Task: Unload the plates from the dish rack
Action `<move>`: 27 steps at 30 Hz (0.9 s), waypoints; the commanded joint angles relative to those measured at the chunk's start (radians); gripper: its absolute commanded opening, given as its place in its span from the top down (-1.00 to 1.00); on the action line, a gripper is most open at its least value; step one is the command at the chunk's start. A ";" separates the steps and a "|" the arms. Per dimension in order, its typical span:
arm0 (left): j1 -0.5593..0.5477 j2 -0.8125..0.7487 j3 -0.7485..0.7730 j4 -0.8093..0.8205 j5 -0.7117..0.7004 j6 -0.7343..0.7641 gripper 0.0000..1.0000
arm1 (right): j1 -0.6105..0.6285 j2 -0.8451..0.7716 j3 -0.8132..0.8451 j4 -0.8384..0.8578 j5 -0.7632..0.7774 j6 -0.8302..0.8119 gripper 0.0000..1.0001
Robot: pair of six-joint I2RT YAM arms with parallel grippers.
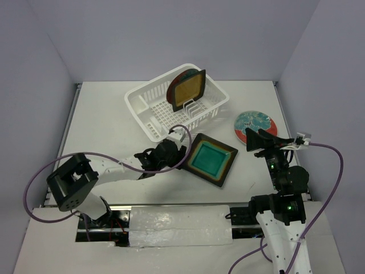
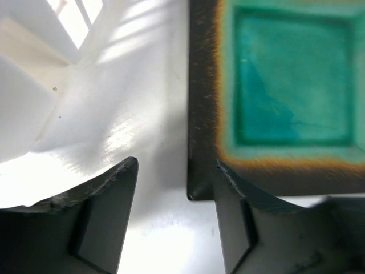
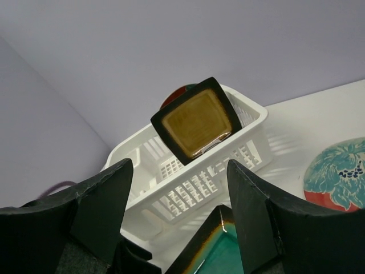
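**Dish rack (image 1: 149, 108)**, standing askew near the far edge of the table (image 1: 102, 125), about midway along it. Two plates stand on edge in its far right end. An amber square plate (image 1: 189, 91) is in front, and a red-rimmed round plate (image 1: 177, 79) is close behind it, mostly hidden. A teal square plate (image 1: 212, 160) lies flat around the middle of the table, just beside the rack's near side. A mottled round plate (image 1: 255, 123) lies flat near the table's right edge.

Your left gripper (image 2: 174, 165) sits low at the teal plate's left corner with its jaws apart, released. In your wrist view, bare table shows between the fingers and the plate's dark rim runs just by the right one. Your right gripper (image 3: 179, 165) hangs at the mottled round plate's near side, jaws spread wide, grasping nothing.
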 commanded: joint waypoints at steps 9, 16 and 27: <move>-0.008 -0.115 0.443 -0.292 -0.103 0.178 -0.37 | 0.003 -0.022 -0.020 0.076 -0.013 -0.026 -0.49; 0.128 -0.040 0.656 -0.195 0.014 0.305 -0.28 | 0.003 -0.019 -0.044 0.091 -0.052 -0.023 -0.50; 0.399 0.260 1.026 -0.356 0.280 0.449 -0.25 | 0.001 -0.037 -0.075 0.097 -0.054 -0.025 -0.50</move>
